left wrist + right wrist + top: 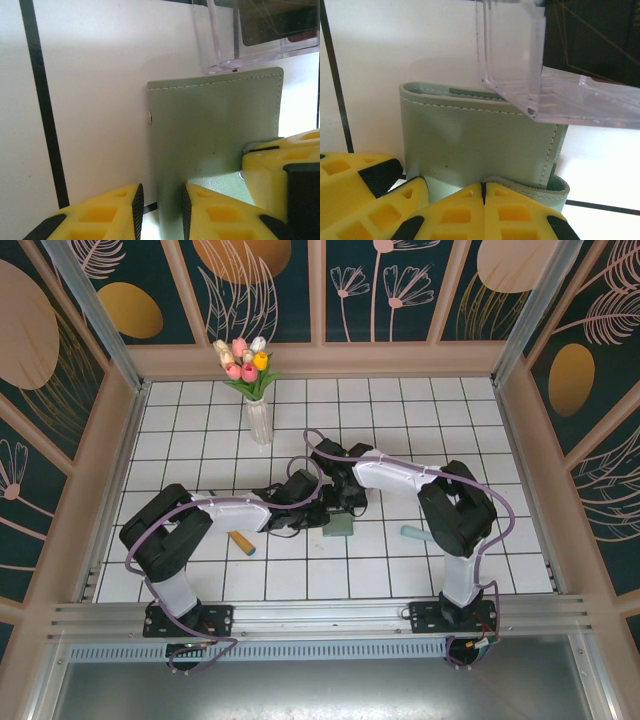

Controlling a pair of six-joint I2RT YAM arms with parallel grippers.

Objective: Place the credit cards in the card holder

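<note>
table (400, 570): white tiles | on it: vase (259, 420), card holder (215, 125), clear box (220, 50)

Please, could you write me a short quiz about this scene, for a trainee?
1. True or false: the right gripper has its jaws wide apart.
2. Which thing is right next to the card holder? A: a clear plastic box; B: a metal bowl; C: a book.
3. Fill in: an edge of the card holder stands between the fingers of the ____ gripper.
Key: 1 false; 2 A; 3 left, meaning the left gripper.
</note>
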